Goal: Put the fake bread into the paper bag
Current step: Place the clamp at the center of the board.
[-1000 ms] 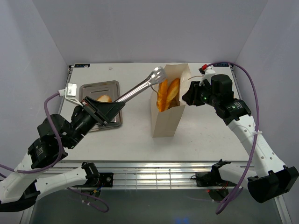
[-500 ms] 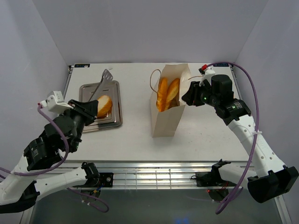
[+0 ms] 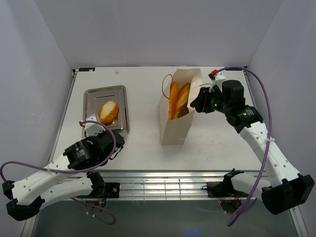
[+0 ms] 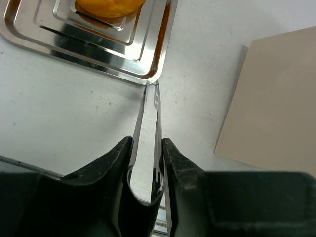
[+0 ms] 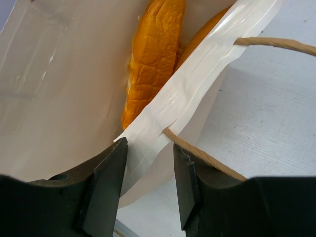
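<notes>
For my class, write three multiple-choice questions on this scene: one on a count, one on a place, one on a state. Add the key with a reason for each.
1. How many bread pieces show inside the paper bag? A none; B two; C four.
2. Where is the oval roll? A on the steel tray; B in the paper bag; C hanging on a handle.
3. How is the paper bag placed? A lying flat; B folded shut; C upright, mouth open.

Key: 1 B, two long orange pieces stand at its mouth. 2 A, it lies in the tray's middle. 3 C, the top view looks into its open mouth.
</notes>
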You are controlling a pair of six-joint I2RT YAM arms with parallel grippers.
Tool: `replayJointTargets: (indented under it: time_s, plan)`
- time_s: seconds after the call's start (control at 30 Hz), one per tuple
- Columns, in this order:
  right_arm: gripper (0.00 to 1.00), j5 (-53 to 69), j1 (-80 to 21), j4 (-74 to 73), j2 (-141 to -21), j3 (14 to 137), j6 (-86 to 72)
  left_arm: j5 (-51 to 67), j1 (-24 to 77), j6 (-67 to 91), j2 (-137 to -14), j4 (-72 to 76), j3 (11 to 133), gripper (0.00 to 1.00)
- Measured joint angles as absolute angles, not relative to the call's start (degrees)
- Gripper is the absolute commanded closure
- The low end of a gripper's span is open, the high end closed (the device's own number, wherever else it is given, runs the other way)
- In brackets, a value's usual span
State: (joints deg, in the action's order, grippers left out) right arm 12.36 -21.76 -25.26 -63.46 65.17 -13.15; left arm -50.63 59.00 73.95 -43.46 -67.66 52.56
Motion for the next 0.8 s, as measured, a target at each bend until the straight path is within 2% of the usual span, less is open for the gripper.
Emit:
replayJointTargets:
  time_s: [0.57, 0.8]
  plan:
    - [0.52, 12.82, -21.76, -24.62, -63.46, 64.62, -13.08, -45.06, 59.00, 82.67, -38.48, -63.18, 44.29, 0.54]
    - [0.52, 13.23, -21.76, -23.81, -63.40, 63.72, -13.08, -41.34, 59.00, 92.44, -31.44, -57.58, 32.80, 0.56]
